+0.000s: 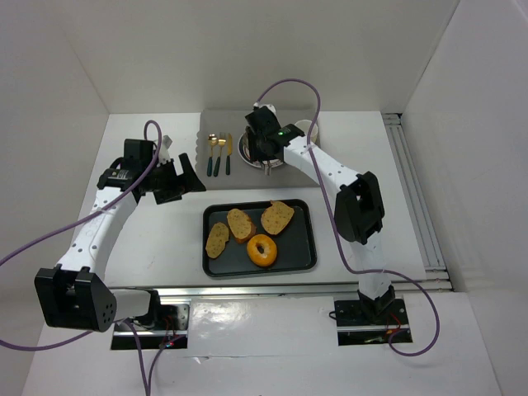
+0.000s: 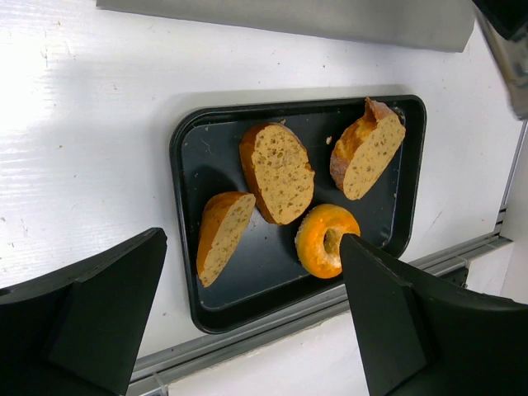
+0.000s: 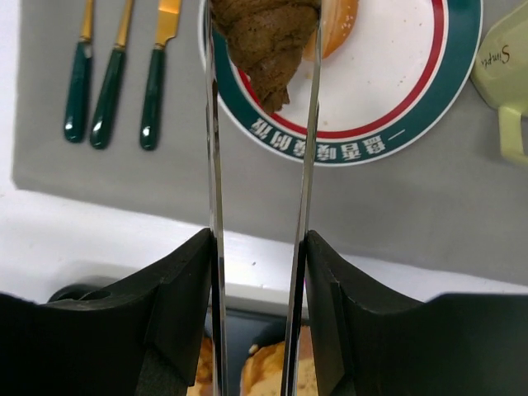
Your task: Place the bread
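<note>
Right hand was clamped on a pair of thin metal tongs, one black finger pressed on each blade. The tong tips pinched the bread, a dark brown, ridged, croissant-like piece.

Key relation: the bread sat straight out beyond the right hand, at the far end of the tongs. Its long axis ran roughly in line with the blades, with the tapered end pointing back toward the hand. It hung over the near-left part of the plate; could not tell whether it touched.

The plate was round, glossy white, with a red ring and a green lettered rim. It lay on a grey mat at the middle of the far edge of the surface. An orange glazed piece lay on the plate just behind the bread. A pale mug stood just right of the plate, and green-handled, gold-headed cutlery lay to its left on the mat.

Left hand was spread wide and held nothing, toward the left edge and well apart from the plate. The right arm was plainly the nearer one.

A black rimmed tray near the middle of the near edge held three porous, crusty slices and a bagel.

Judgement: the release only needed the tongs eased apart, low over bare plate.
</note>
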`<state>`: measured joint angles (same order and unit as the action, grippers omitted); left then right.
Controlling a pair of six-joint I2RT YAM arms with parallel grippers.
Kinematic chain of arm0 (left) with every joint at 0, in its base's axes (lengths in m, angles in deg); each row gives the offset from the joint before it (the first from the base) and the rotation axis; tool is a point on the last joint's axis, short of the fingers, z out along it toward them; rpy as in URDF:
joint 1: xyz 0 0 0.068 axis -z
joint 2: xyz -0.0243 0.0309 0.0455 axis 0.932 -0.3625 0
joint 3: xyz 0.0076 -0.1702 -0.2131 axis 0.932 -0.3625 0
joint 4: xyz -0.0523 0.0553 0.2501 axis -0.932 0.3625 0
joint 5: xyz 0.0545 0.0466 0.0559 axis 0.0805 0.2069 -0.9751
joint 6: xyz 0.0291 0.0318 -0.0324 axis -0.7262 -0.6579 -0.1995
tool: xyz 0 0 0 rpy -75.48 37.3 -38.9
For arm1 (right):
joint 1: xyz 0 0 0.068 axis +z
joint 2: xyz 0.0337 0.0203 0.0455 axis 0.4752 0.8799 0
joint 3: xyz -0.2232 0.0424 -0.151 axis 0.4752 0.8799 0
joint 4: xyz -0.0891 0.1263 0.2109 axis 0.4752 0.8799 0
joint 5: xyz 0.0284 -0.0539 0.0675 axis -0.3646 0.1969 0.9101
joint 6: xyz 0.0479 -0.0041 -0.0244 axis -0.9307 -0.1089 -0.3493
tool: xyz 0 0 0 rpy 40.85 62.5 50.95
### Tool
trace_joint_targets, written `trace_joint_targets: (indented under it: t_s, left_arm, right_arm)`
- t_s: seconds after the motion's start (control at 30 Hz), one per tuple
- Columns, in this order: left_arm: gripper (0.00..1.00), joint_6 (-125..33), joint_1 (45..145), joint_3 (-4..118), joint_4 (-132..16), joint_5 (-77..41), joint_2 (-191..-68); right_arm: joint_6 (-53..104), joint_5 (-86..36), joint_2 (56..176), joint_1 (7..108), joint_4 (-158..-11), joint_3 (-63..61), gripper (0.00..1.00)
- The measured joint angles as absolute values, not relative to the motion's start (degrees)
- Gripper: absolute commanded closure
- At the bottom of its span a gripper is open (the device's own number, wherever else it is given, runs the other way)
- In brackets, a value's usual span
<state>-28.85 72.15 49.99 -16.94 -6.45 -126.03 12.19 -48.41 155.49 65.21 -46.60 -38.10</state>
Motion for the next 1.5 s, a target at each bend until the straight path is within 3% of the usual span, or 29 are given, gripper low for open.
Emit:
trace_joint_targets:
  t_s: [0.1,0.23,0.37,0.73,0.9,1.1,1.23,1.5]
  left_arm:
    - [0.00,-28.87,71.75,49.99,-16.88,-6.51,-126.03]
    - [0.00,-28.87,71.49,49.99,-16.81,-6.58,-126.03]
    - [0.00,-28.87,71.49,49.99,-16.64,-6.58,-126.03]
    - [0.00,-28.92,71.49,49.48,-16.11,-6.40,-124.31]
    - [0.00,-29.05,71.49,49.46,-15.65,-6.21,-123.30]
    - [0.00,-29.05,71.49,49.37,-15.24,-6.10,-122.27]
    - [0.00,-29.05,71.49,49.26,-15.13,-5.53,-122.17]
    - [0.00,-29.05,71.47,48.94,-15.30,-4.63,-122.17]
  right_arm:
    - [12.73,-46.79,157.35,64.07,-46.65,-39.31,0.51]
    - [13.02,-45.48,158.05,63.33,-46.93,-39.83,0.33]
    - [13.13,-45.15,158.05,63.64,-47.44,-39.61,0.30]
    - [13.13,-47.73,154.77,66.96,-47.85,-37.84,0.30]
    - [12.91,-50.92,144.43,69.69,-47.96,-31.07,0.33]
    - [9.26,-52.74,123.93,71.59,-47.98,-14.78,0.43]
    - [4.45,-52.01,112.35,72.03,-45.84,-1.95,0.44]
    - [-6.52,-46.29,108.32,77.38,-40.42,12.39,0.44]
